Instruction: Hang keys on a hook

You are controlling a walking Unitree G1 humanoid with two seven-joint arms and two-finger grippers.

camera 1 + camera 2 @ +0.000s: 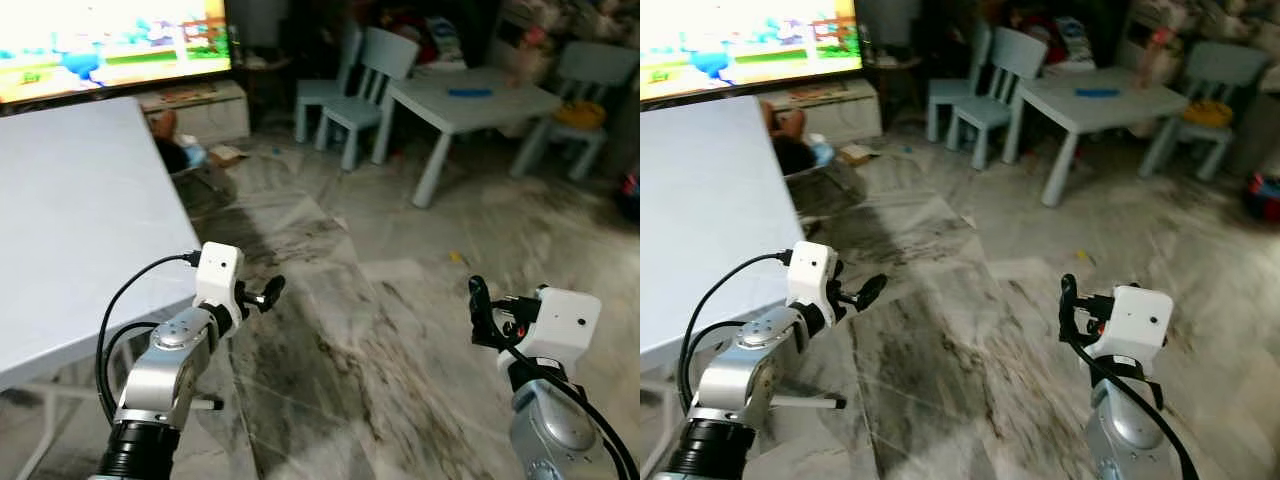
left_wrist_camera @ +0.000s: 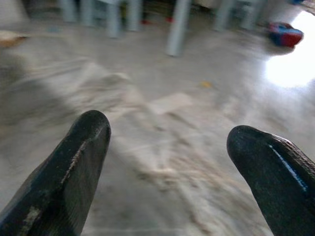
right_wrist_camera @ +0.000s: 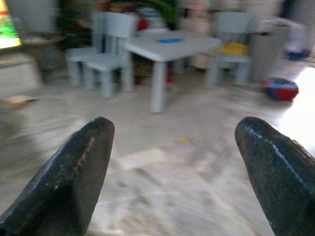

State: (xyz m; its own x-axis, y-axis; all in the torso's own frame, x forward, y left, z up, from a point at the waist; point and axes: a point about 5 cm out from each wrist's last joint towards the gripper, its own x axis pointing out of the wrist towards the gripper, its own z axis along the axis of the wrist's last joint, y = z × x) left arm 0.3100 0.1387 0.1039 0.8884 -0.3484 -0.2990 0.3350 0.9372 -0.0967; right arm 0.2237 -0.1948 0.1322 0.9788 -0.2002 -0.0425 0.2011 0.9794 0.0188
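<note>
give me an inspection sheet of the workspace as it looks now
surface: grey marble floor ahead; white table at the robot's left.
job's things: nothing seen; no keys or hook.
clutter: small yellow scrap on the floor; red and blue toy further off.
end effectors: left end effector open, empty, held over the floor by the white table's corner; right end effector open, empty, held over the floor.
cables: black cable looping from the left wrist.
surroundings: lit screen, small blue table, chairs.
</note>
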